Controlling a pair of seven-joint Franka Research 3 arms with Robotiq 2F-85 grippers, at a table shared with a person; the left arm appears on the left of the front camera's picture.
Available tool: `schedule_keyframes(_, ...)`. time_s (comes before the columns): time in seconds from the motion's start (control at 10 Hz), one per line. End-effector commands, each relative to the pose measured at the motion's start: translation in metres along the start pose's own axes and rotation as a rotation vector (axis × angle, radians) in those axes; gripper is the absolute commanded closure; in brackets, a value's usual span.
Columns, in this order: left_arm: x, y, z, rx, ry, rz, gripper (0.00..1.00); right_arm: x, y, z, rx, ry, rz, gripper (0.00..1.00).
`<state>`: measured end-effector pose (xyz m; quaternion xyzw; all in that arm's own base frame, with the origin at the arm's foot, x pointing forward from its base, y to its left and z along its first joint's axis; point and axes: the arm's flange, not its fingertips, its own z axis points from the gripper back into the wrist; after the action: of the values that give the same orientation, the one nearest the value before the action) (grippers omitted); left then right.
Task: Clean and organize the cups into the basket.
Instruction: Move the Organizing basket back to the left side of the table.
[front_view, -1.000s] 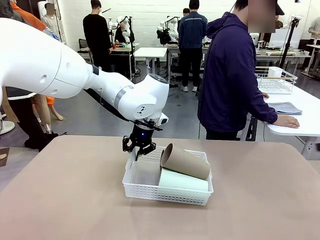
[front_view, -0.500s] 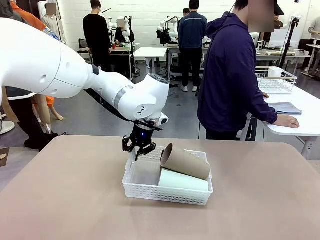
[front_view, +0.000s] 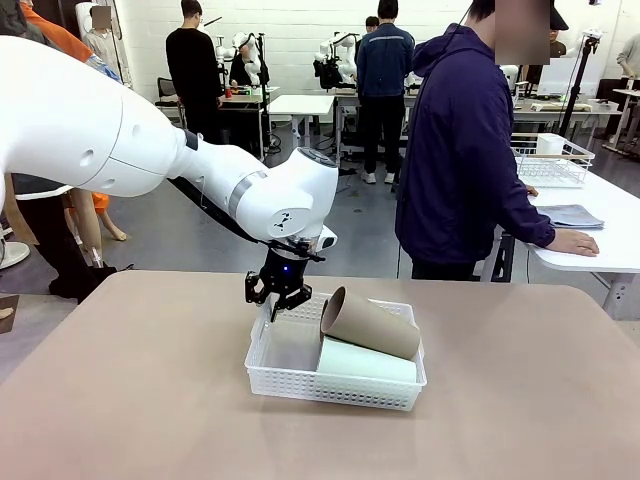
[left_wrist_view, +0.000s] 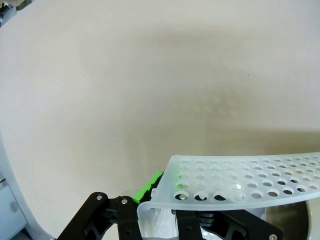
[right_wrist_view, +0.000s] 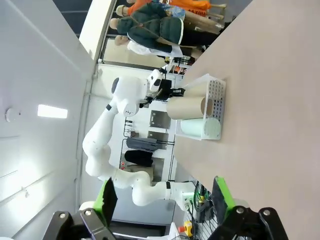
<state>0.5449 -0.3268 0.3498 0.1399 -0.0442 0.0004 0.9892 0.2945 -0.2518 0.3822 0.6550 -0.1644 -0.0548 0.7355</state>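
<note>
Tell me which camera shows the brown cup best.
The front view: the brown cup lies whole on the mint cup in the basket. The right wrist view shows it small and far off; the left wrist view shows basket wall.

Left gripper (left_wrist_view: 165, 200): black two-finger gripper with green pads at the bottom edge, jaws closed on the basket's rim | Basket (left_wrist_view: 250, 182): white plastic wall with rows of small round holes, curving right from the grip | Table (left_wrist_view: 150, 90): plain pale beige surface beyond, faint shadow across it
</note>
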Motion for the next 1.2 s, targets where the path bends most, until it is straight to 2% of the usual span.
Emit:
schedule_keyframes(0.0,-0.001,0.003,-0.001,0.011,-0.006,-0.005,1.00,-0.005,-0.003,-0.004,-0.046,0.010,-0.021,0.00)
schedule_keyframes(0.2,-0.001,0.003,-0.001,0.011,-0.006,-0.005,1.00,-0.005,-0.003,-0.004,-0.046,0.010,-0.021,0.00)
schedule_keyframes(0.3,0.000,0.000,0.000,0.000,0.000,0.000,0.92,-0.005,-0.003,-0.004,-0.046,0.010,-0.021,0.00)
schedule_keyframes(0.4,0.002,0.028,-0.008,0.009,0.002,-0.026,0.92,-0.005,-0.003,-0.004,-0.046,0.010,-0.021,0.00)
schedule_keyframes(0.6,-0.002,0.116,-0.026,-0.002,-0.025,-0.063,0.92,-0.005,-0.003,-0.004,-0.046,0.010,-0.021,0.00)
schedule_keyframes(0.7,-0.005,0.148,-0.034,0.036,-0.048,-0.076,0.92,-0.005,-0.003,-0.004,-0.046,0.010,-0.021,0.00)
schedule_keyframes(0.9,-0.004,0.197,-0.054,0.114,-0.053,-0.069,0.92,-0.005,-0.003,-0.004,-0.046,0.010,-0.021,0.00)
schedule_keyframes(1.1,-0.002,0.260,-0.075,0.067,-0.028,-0.018,0.92,-0.005,-0.003,-0.004,-0.046,0.010,-0.021,0.00)
